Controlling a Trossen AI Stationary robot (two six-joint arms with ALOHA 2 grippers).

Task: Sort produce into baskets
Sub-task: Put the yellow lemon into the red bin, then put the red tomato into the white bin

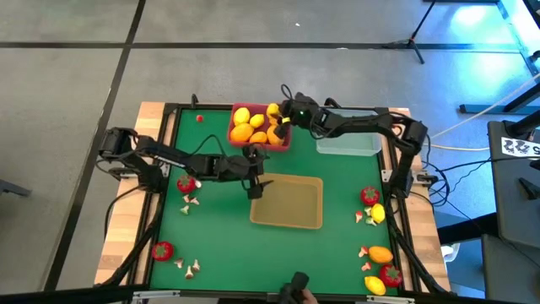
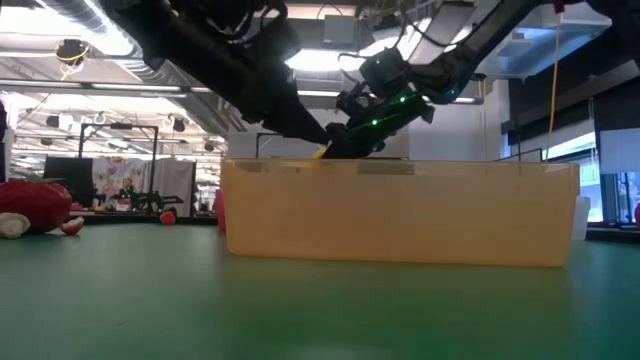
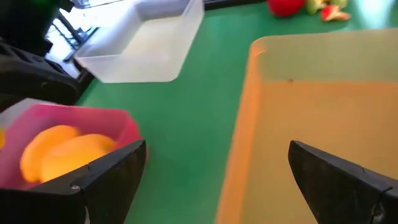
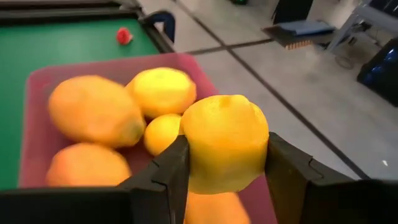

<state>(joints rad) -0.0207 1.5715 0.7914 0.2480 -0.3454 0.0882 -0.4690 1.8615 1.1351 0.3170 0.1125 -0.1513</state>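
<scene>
Right end effector (image 4: 225, 163) clamps a lemon (image 4: 225, 149) directly above the pink basket (image 1: 283, 141), release point straight below; left end effector (image 1: 256, 187), jaws wide and empty, overhangs the tan basket (image 1: 287, 221) rim.

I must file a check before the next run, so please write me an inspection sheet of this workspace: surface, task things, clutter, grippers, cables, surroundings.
Surface: green mat in a black frame on a wooden table.
Job's things: pink basket holds yellow and orange lemons; tan basket and clear basket look empty; red fruits, lemons and mushroom bits lie loose along both sides of the mat.
Clutter: nothing seen.
Grippers: right gripper shut on a yellow lemon above the pink basket; left gripper open at the tan basket's edge, holding nothing.
Cables: bundles run off the table's right side.
Surroundings: grey floor, a stand's legs, dark equipment.
</scene>
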